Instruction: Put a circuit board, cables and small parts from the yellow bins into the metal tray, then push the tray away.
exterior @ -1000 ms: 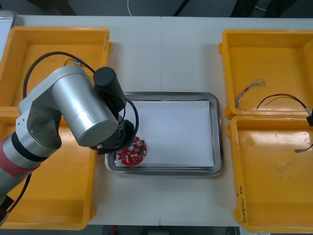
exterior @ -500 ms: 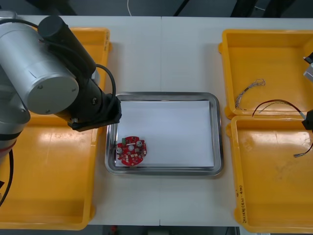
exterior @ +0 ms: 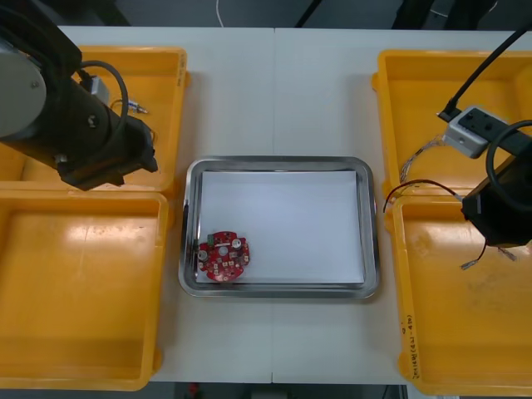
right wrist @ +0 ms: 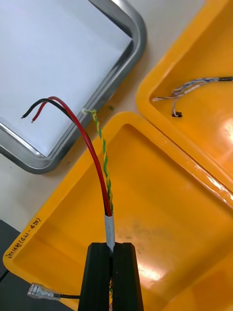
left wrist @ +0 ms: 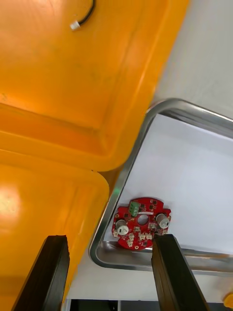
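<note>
- The right jaws are clenched on the red and yellow cable (right wrist: 99, 165), above the near right yellow bin (exterior: 449, 332).
- The left jaws stand released above the far left yellow bin (exterior: 162, 75).
- The circuit board (exterior: 223, 256) lies in the metal tray (exterior: 278, 163), at its near left corner.

From above, the left arm (exterior: 58, 108) covers much of the far left bin (exterior: 166, 75). The right arm (exterior: 499, 208) runs off the right edge, and we lose the middle of the red and yellow cable (exterior: 416, 184) beneath it. At the right wrist, the plug end sticks out past the pinched fingers of the right gripper (right wrist: 112, 248). At the left wrist, a black cable (left wrist: 86, 14) is cut off by the edge.
</note>
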{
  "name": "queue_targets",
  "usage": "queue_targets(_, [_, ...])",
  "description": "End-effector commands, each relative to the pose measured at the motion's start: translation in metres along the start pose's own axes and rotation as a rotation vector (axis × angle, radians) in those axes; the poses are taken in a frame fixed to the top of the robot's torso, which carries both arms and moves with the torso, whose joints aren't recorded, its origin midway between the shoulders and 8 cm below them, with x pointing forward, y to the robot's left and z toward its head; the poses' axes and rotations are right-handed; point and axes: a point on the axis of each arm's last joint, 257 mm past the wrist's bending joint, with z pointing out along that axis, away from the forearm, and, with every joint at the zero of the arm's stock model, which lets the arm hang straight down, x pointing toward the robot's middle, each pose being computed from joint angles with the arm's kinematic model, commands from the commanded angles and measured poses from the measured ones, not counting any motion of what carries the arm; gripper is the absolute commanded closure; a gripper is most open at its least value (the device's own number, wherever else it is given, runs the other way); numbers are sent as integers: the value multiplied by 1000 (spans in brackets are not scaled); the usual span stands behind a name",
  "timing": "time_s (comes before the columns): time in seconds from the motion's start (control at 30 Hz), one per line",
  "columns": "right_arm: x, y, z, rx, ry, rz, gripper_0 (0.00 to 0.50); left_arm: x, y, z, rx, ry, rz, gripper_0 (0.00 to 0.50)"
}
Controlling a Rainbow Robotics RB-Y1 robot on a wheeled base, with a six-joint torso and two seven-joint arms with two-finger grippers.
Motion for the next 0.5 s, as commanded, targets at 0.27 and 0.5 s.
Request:
queue_targets(0.27, [-33,19,0,38,30,-222,500,-84,18,-34,-17,-80,-63,0])
queue_targets(0.5, [-61,46,4,-8,2,-285,500,-115,38,-32,-76,-92,-191,0])
